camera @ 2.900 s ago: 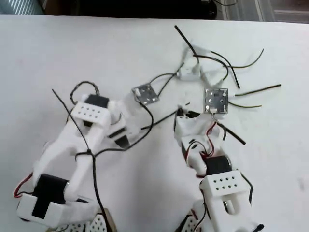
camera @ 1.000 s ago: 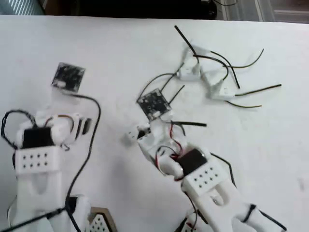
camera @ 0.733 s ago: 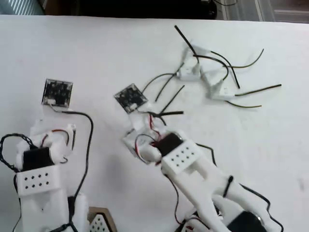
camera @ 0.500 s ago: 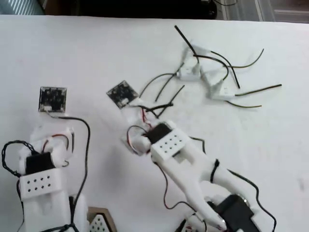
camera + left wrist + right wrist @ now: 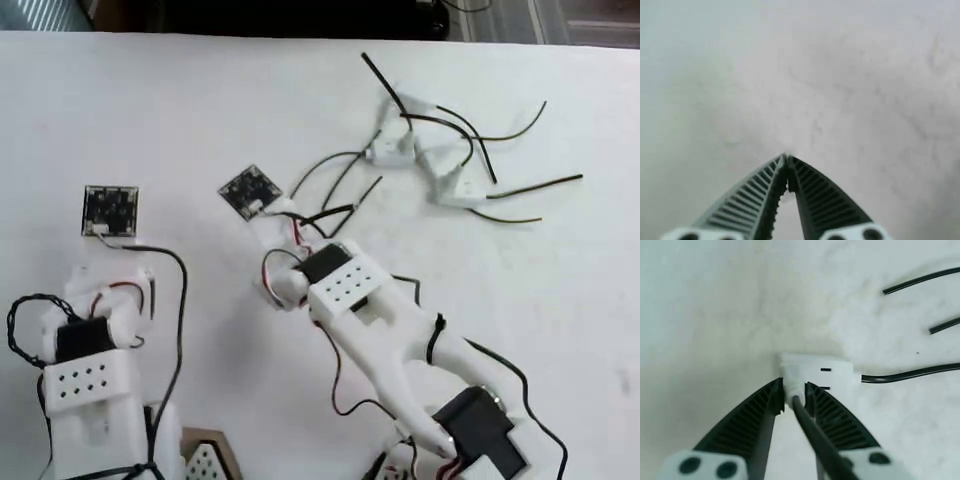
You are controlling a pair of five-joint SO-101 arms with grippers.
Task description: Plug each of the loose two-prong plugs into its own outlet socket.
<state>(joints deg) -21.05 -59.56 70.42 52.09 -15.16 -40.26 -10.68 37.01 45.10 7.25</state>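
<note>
Over the past seconds my right pincer (image 5: 792,390), clamped on a white plug (image 5: 822,374), has swung left to mid-table; my left pincer (image 5: 788,159), closed on nothing, sits over bare table on the left; loose plugs (image 5: 392,151) far right remain unfitted

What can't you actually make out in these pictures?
Prongs of the white plastic plug: right wrist view, the right tool clamps over that end.
Whether plug meets outlet: high view, the right arm's white wrist covers it.
</note>
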